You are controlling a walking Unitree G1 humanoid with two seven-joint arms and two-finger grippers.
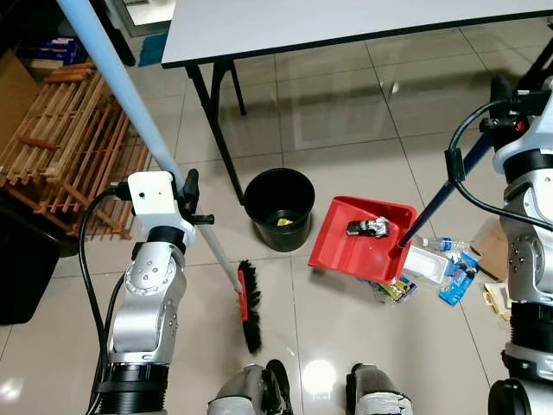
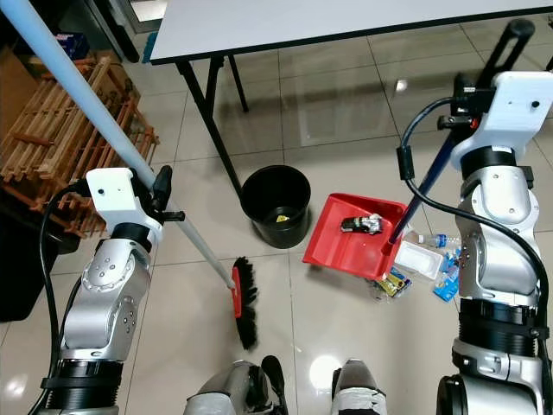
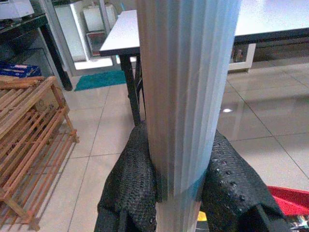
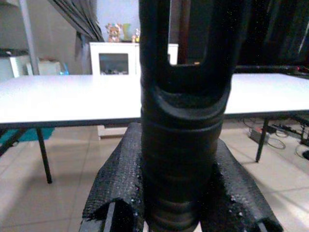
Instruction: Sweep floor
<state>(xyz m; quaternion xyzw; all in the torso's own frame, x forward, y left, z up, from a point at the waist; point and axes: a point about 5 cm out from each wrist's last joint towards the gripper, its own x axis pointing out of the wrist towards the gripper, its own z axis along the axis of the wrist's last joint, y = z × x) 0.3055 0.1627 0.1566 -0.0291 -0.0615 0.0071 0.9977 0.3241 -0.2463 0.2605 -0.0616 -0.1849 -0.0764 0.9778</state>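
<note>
Left gripper clenched the pale broom handle; its bristle head rested on the tiles near the robot's feet. A black bin stood centre. Right gripper gripped the dustpan handle, the red dustpan (holding debris) held up over scattered litter.

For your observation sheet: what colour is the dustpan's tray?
Red; the dustpan shows best in the left eye view.
</note>
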